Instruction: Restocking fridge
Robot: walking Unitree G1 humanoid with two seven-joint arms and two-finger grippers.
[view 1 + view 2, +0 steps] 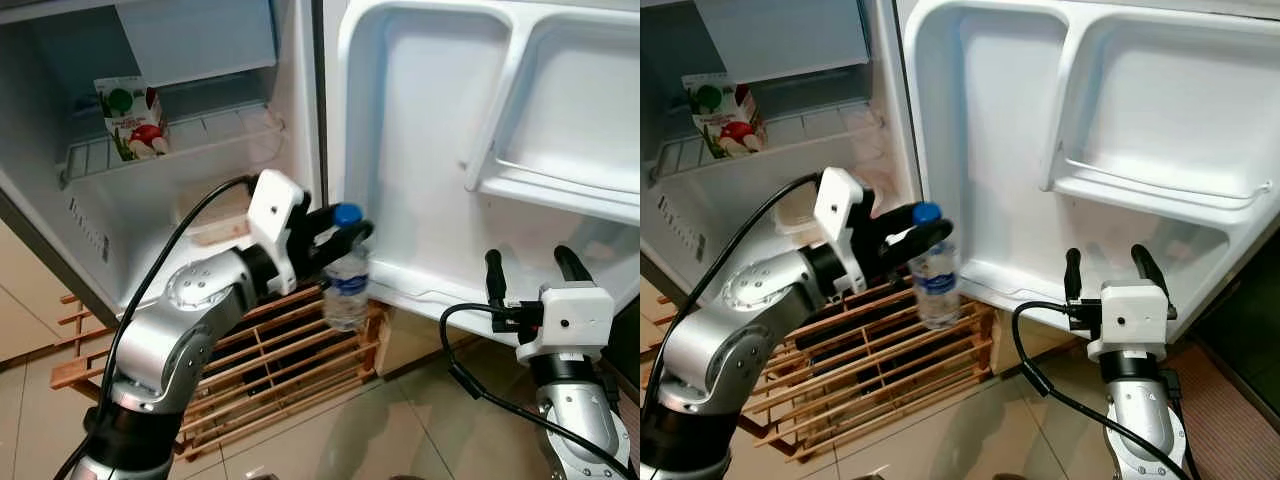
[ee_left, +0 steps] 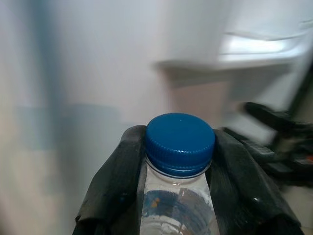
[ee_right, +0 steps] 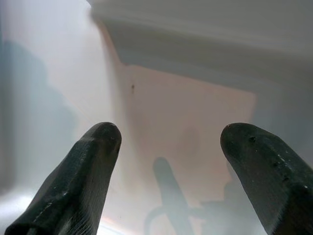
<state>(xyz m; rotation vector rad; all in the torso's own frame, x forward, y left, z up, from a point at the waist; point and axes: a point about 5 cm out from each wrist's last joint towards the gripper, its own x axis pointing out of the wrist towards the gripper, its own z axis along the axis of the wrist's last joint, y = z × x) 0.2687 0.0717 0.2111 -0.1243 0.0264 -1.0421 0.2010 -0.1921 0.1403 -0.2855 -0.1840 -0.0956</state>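
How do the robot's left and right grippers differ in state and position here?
The left gripper is shut on the water bottle beside the fridge door's edge; the right gripper is open, empty, and points forward at the door's lower part. Both have black fingers.

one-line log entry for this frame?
left gripper: shut on water bottle, at open fridge door | right gripper: open, empty | carton: on fridge shelf

Two silver arms raised, one hand loaded, one free.
Left hand (image 1: 345, 237) reaching forward with elbow bent, black fingers (image 2: 112, 191) clamped at the neck of a water bottle (image 1: 347, 290); right hand (image 1: 527, 265) pointing forward, fingers spread apart.
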